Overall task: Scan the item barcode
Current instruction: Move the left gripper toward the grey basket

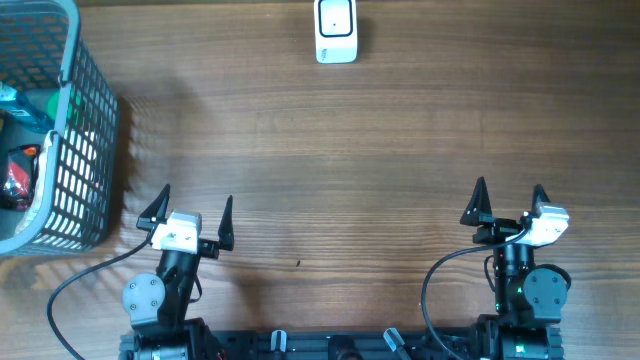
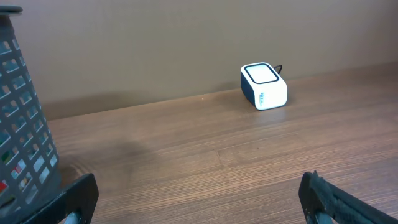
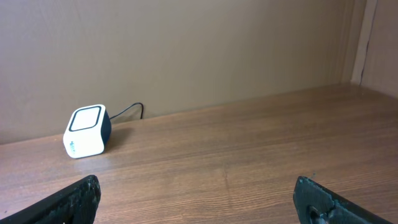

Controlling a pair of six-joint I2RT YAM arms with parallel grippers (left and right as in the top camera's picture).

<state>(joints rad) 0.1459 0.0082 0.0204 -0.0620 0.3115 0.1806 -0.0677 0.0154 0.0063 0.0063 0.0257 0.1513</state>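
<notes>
I have one table (image 1: 350, 150) under me, brown wood-grain, matt, with long streaks running side to side. One scanner (image 1: 336, 30) sits at the middle of the table's far edge. It is a small rounded box with a white shell, a dark blue lower side and a dark-framed square window on top. A thin black cable (image 3: 127, 111) leaves its back toward the plain brown wall.

One basket (image 1: 85, 150) stands at the table's far left corner, partly out of the overhead view. It is grey plastic mesh with rows of small rectangular openings and a pale blue rim. Inside it I can make out a red-and-black packet (image 1: 15, 180), something teal (image 1: 10, 97) and something green (image 1: 55, 105). They are the items to scan, but I cannot count them for sure or see any barcode.

There are two arms, both at the table's near edge. The left gripper (image 1: 197, 195) is near the basket, its black pointed fingers (image 2: 78, 196) spread wide and holding nothing. The right gripper (image 1: 509, 186) is toward the near right, also spread wide and holding nothing. Each has a white block behind its fingers.
</notes>
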